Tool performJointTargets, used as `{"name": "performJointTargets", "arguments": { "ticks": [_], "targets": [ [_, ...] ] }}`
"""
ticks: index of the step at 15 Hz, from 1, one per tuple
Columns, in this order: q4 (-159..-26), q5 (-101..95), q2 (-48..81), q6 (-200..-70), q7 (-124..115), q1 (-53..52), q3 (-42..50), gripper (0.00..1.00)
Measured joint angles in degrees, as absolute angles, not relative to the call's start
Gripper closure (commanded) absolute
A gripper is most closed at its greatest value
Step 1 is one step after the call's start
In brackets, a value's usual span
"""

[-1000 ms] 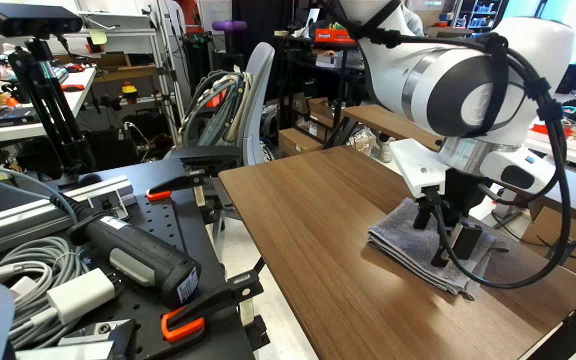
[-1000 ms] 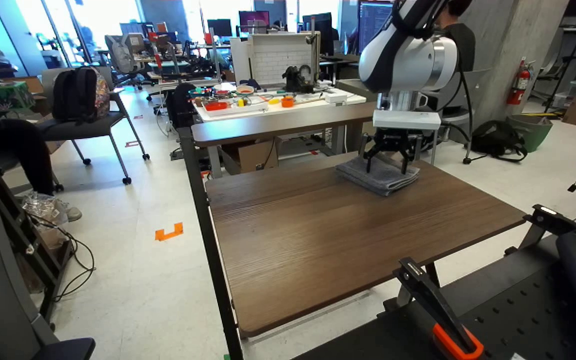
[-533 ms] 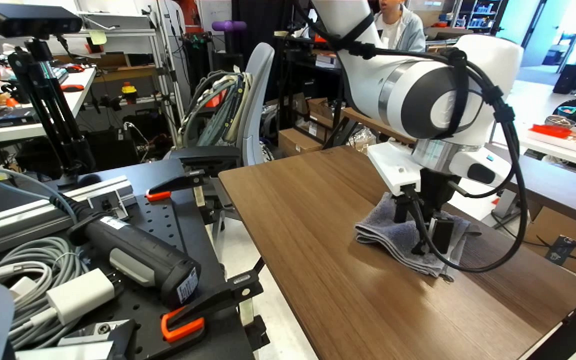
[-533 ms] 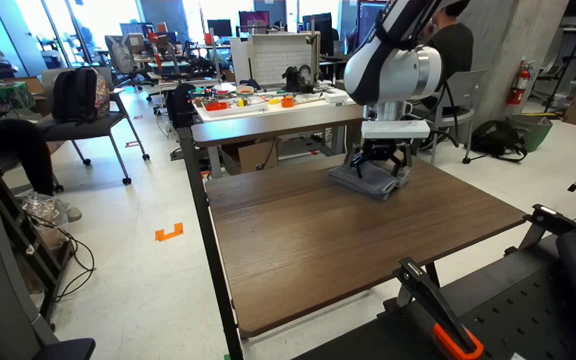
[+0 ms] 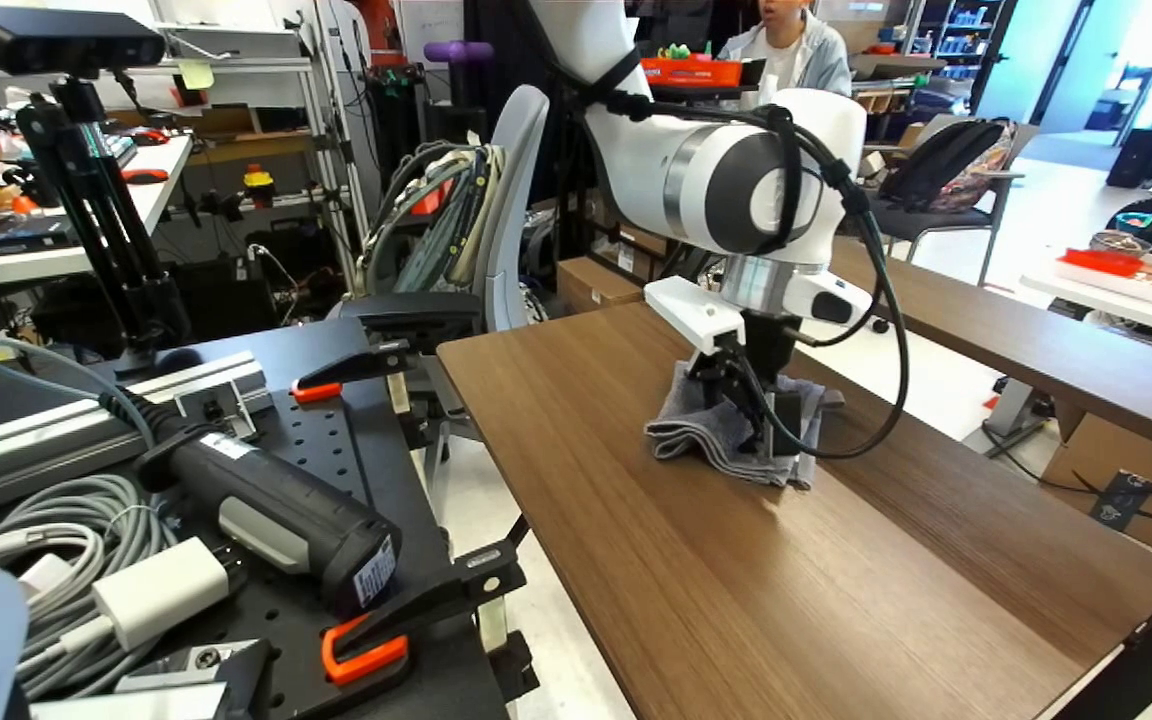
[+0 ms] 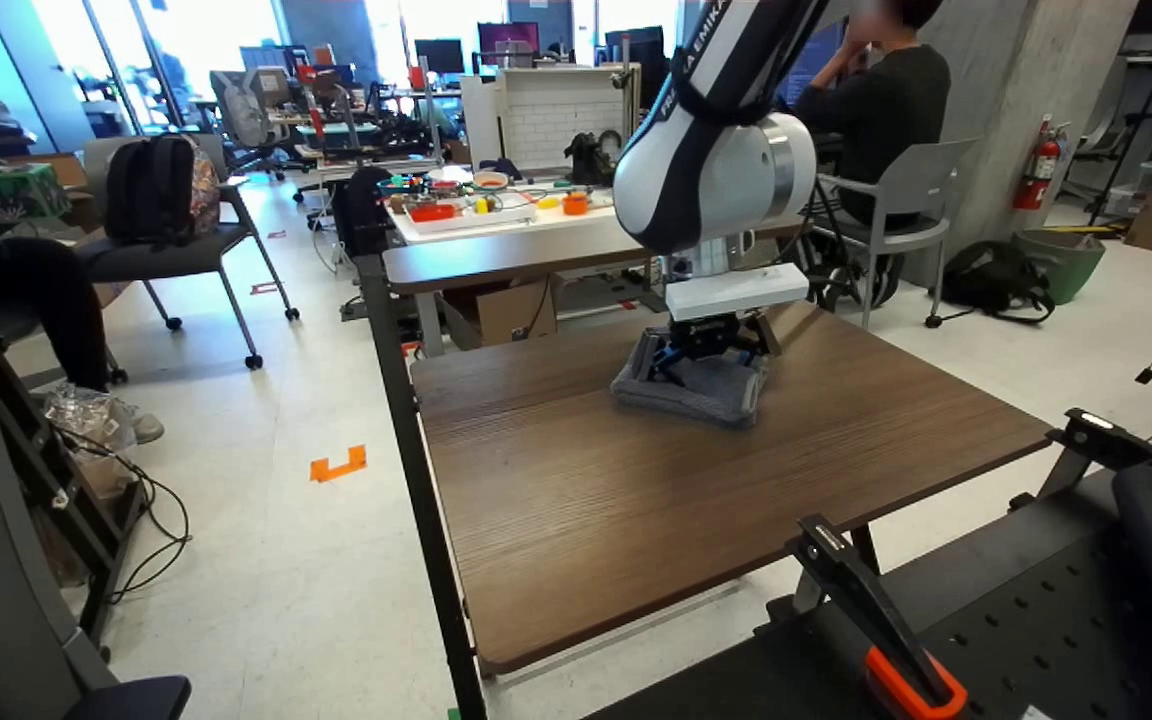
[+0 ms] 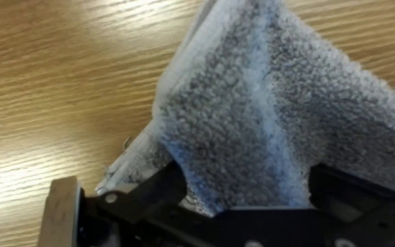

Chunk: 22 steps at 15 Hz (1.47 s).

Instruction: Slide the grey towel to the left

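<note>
The grey towel (image 5: 681, 425) lies folded on the wooden table (image 5: 576, 400), under my gripper (image 5: 741, 415). It also shows in an exterior view (image 6: 686, 402), with its near edge bulged. In the wrist view the towel (image 7: 225, 116) has raised creases between the fingers. My gripper (image 7: 246, 178) has its fingers wide apart, and their tips press down into the cloth. In an exterior view the gripper (image 6: 708, 368) sits tilted on top of the towel. The fingertips are partly sunk in the cloth, and the part of the towel under the gripper's body is hidden.
A black perforated bench (image 5: 336, 450) with clamps (image 5: 366, 650) stands beside the table. A grey chair (image 5: 511, 230) stands by one table end. A black post (image 6: 416, 480) runs along a table edge. A second wooden table (image 6: 536, 255) is behind. A person (image 6: 886, 110) sits in the background.
My gripper and the towel have moved together to the left in both exterior views. The towel has bunched up more, and the gripper has tilted a little. The fingers stay apart.
</note>
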State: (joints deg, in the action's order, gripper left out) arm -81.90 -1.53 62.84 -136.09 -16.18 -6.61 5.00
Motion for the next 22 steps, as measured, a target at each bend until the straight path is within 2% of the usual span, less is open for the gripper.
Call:
{"name": "performJointTargets", "arguments": {
  "ticks": [9, 14, 22],
  "targets": [
    [-82.4, -5.4, 62.6, -136.0, -20.9, -18.6, 5.1, 0.00],
    [-83.1, -5.5, 62.1, -135.9, -22.3, -21.0, 5.2, 0.00],
    [-99.5, -5.5, 46.5, -136.1, -25.5, -21.6, 5.3, 0.00]
  ]
}}
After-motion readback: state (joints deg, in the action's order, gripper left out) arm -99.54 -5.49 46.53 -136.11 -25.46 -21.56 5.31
